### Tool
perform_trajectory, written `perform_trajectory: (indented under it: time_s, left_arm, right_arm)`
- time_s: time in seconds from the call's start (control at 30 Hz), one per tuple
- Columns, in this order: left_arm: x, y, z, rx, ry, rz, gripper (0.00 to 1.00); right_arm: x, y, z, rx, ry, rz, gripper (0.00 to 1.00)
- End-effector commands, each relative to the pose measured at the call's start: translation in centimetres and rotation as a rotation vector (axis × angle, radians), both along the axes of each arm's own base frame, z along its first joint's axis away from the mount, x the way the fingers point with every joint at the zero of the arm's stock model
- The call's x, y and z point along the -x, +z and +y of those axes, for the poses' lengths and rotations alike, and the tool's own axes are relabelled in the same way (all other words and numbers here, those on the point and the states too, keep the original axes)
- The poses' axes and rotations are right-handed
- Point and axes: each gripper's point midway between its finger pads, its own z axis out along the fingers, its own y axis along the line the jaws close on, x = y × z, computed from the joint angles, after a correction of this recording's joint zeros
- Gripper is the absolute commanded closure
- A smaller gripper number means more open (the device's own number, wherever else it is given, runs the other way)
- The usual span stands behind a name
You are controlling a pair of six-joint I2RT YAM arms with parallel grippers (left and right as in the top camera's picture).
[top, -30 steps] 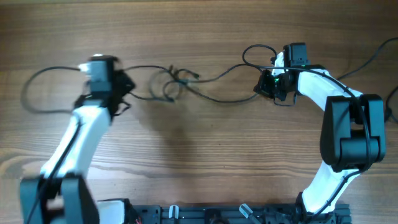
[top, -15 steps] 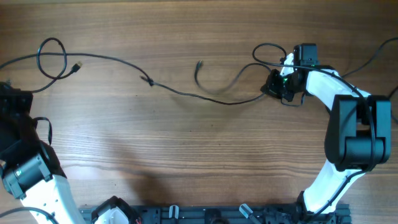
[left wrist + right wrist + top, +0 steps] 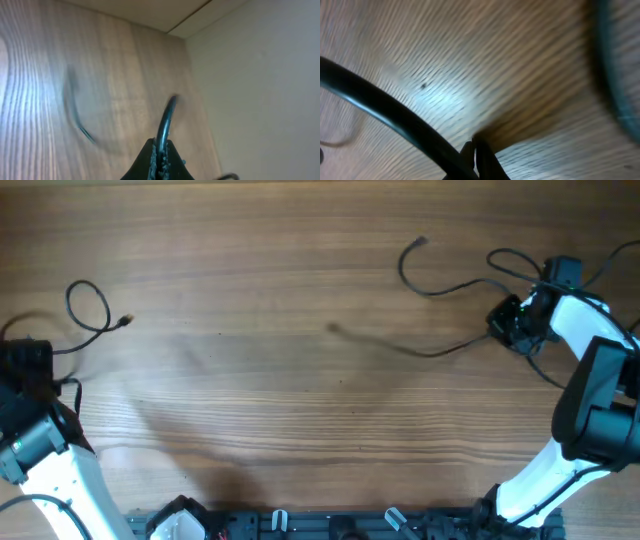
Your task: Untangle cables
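The cables lie apart as loose black cords on the wooden table. One cable (image 3: 106,305) forms a small loop at the far left with its plug end (image 3: 124,320) free, and it runs down to my left gripper (image 3: 28,365). In the left wrist view that gripper (image 3: 161,150) is shut on this cord (image 3: 167,117). At the far right, my right gripper (image 3: 508,325) is shut where two cords meet: a long one (image 3: 430,354) trailing left and a curled one (image 3: 403,265). In the right wrist view a black cord (image 3: 385,110) crosses beside the shut right gripper (image 3: 476,150).
The table's left edge (image 3: 197,100) is close to my left gripper, with a pale surface beyond it. The right arm's own thicker wires (image 3: 612,262) hang at the back right. A black rail (image 3: 350,525) runs along the front edge.
The arms pulled apart: the left swung to the far left edge, the right moved right. The knotted bundle in the middle came apart, and each cord followed its gripper.
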Motion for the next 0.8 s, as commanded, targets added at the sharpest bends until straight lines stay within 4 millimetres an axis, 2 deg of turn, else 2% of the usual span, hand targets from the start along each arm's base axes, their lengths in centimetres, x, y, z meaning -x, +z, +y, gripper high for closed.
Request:
perform_trajectory:
  time_s: [0.0,0.17,0.23,0.37,0.4,0.43,0.47,0.57,0.63,0.77]
  left_arm:
    - [-0.8,-1.3,-0.3,0.057,-0.035,0.004,0.96]
    - [-3.9,-3.6,-3.7,0.194,-0.242,-0.006,0.96]
    - [-5.5,-5.0,-6.0,0.252,-0.355,0.012,0.96]
    - [-8.6,-8.0,-12.6,0.337,-0.649,0.074,0.96]
    - [-9.3,-8.8,-14.9,0.348,-0.75,0.095,0.96]
    - [-9.8,-9.7,-18.1,0.356,-0.884,0.118,0.96]
    - [-10.1,-10.4,-20.4,0.356,-0.978,0.138,0.96]
    - [-10.2,-12.5,-26.0,0.355,-1.159,0.21,0.96]
    - [-10.1,-13.3,-28.7,0.344,-1.245,0.239,0.96]
    - [-9.7,-14.4,-34.7,0.319,-1.406,0.265,0.96]
  right_arm:
    - [5.4,-5.5,-1.7,0.078,-0.087,0.233,0.96]
    - [4.4,-5.3,0.0,0.012,0.014,0.178,0.96]
    - [3.7,-4.9,1.4,-0.054,0.117,0.118,0.96]
    - [3.5,-4.7,1.7,-0.07,0.154,0.1,0.93]
    - [3.5,-4.5,1.9,-0.072,0.187,0.094,0.85]
    - [3.4,-4.1,2.0,-0.076,0.227,0.086,0.79]
    - [3.5,-3.7,2.0,-0.076,0.226,0.093,0.75]
    - [3.4,-1.6,1.2,-0.022,0.22,0.079,0.54]
    - [3.1,0.1,0.7,0.02,0.218,0.051,0.14]
    - [2.3,4.1,0.6,0.077,0.268,-0.053,0.12]
